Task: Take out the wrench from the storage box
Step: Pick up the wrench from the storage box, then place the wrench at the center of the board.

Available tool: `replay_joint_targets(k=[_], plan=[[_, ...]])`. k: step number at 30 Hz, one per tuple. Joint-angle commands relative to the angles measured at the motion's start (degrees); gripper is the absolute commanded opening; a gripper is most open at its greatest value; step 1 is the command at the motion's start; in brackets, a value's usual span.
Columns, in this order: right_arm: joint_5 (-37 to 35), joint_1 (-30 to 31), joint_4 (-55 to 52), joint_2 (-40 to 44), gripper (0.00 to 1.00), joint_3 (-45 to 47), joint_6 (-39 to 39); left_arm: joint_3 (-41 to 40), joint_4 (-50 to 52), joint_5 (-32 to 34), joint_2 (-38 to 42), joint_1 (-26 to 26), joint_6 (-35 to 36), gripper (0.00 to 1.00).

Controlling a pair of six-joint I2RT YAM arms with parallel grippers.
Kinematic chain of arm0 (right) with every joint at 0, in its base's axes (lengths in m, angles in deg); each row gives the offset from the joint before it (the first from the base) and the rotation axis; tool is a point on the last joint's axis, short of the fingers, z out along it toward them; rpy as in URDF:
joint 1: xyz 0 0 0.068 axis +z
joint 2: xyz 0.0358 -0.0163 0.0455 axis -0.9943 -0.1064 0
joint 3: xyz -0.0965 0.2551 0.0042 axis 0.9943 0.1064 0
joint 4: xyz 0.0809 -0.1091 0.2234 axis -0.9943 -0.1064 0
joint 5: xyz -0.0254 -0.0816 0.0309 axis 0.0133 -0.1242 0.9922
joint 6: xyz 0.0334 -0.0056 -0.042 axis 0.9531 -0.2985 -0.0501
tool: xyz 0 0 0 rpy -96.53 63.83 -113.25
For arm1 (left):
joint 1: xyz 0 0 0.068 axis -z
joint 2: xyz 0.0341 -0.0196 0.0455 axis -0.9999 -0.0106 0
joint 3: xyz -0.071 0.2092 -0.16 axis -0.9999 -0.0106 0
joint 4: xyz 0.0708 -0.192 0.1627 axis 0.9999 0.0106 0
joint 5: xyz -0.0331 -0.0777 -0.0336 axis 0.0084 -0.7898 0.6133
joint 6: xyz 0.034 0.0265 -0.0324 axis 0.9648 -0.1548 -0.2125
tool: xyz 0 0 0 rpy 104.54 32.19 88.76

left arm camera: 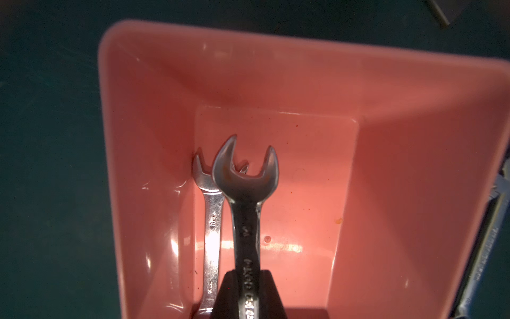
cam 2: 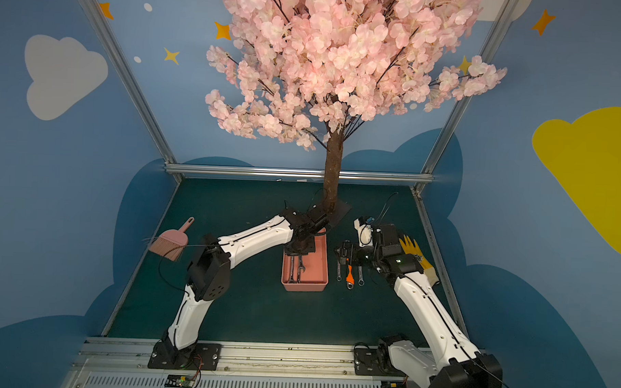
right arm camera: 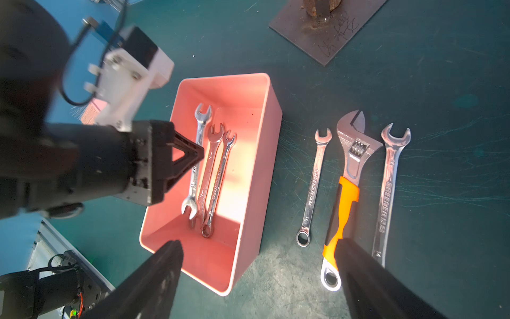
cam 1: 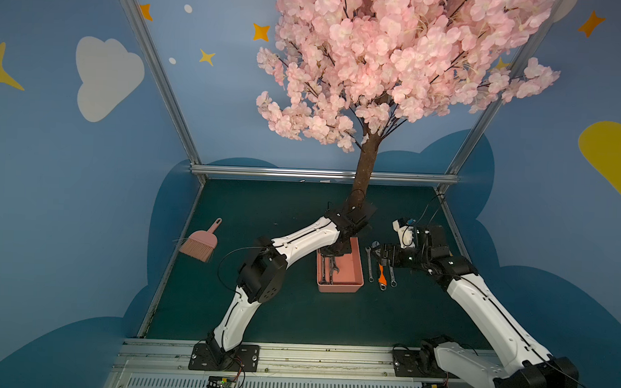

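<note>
While left claw (left arm camera: 245, 279) clamps wrench (left arm camera: 245, 179), right claw (right arm camera: 258, 243) gapes wide

The left arm (cam 1: 302, 239) and right arm (cam 1: 482, 307) are clad in white moulded shells, joined by black joint housings. A thin black cable (cam 1: 221, 266) is looped at the left elbow. Black base plates (cam 1: 250, 356) are screwed down. The left gripper (right arm camera: 201, 152) is fitted with black, triangle-braced fingers (right arm camera: 165, 171).
</note>
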Motion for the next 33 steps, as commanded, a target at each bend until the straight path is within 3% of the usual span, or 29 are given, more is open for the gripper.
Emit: replay_joint_targets(k=[1, 7, 11, 15, 24, 28, 33], plan=[[0.91, -0.05, 0.02, -0.29, 0.92, -1.92, -0.53, 3.66, 4.64, -1.00, 2.52, -0.69, 2.99, 0.03], [2.06, -0.01, 0.07, -0.73, 0.92, -2.62, -0.91, 9.78, 11.29, -1.91, 2.97, -1.32, 6.29, 0.03], [7.37, 0.02, 2.18, -1.40, 0.92, -2.64, -1.96, 9.95, 15.12, -2.29, 4.99, -2.18, 8.89, 0.03], [10.01, 0.60, 3.92, -3.22, 0.92, -2.86, -0.15, 2.64, 13.73, -2.71, 9.80, -3.99, 10.68, 0.03], [8.00, 5.94, 4.79, -7.07, 0.94, -5.26, 1.00, -17.33, 2.25, -2.87, 19.91, -9.02, 14.30, 0.03], [6.34, 8.69, 4.58, -9.02, 0.95, -6.98, 1.36, -28.63, -6.16, -3.86, 22.23, -12.10, 15.34, 0.03], [5.18, 10.53, 5.02, -11.01, 0.96, -8.03, 2.20, -34.31, -13.46, -4.59, 21.14, -13.47, 16.63, 0.03]])
